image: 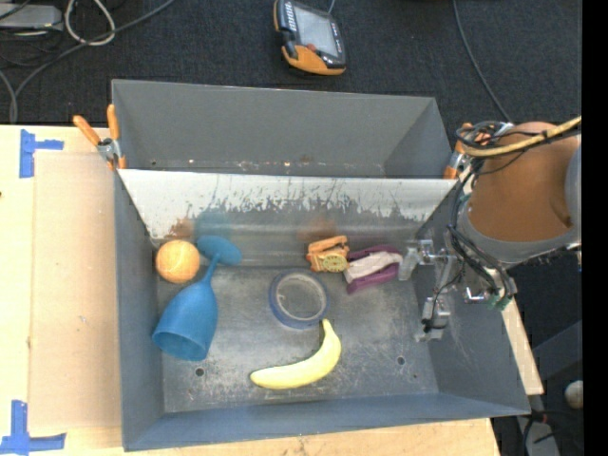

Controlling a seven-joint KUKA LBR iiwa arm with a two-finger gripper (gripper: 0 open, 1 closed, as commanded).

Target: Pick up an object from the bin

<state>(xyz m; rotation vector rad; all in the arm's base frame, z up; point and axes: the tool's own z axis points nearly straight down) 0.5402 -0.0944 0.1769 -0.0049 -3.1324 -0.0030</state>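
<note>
We see the bin [285, 150] with its walls sloping inward, and we judge that this is why the loose things have all settled on the flat floor and not on the sides. An orange ball [178, 261] rests at the foot of the back slope on the left. Touching it or just beside it is the foot of a blue goblet [190, 312], which lies on its side with its mouth turned toward the front left corner; we take it as tipped over, not stood up. Near the middle a blue ring of tape [297, 299] lies flat, and a yellow banana [302, 364] curves just in front of it. Along the back of the floor a small orange-and-green toy [328, 255] lies just beside a purple-and-white thing [372, 266]. Nothing is heaped, so each thing can be reached on its own. The gripper [426, 293] hangs low at the right end of the floor, close to the right slope, which fits an arm that reaches in from that side. Its two fingers stand apart, as far as we can make out, with only bare grey floor between them, so we read the claw as spread and holding nothing. It touches no object that we can see. The purple-and-white thing lies nearest, just to the left of the claw and not inside it, so we judge that thing the likeliest one to be picked and the pick as not yet made.
</note>
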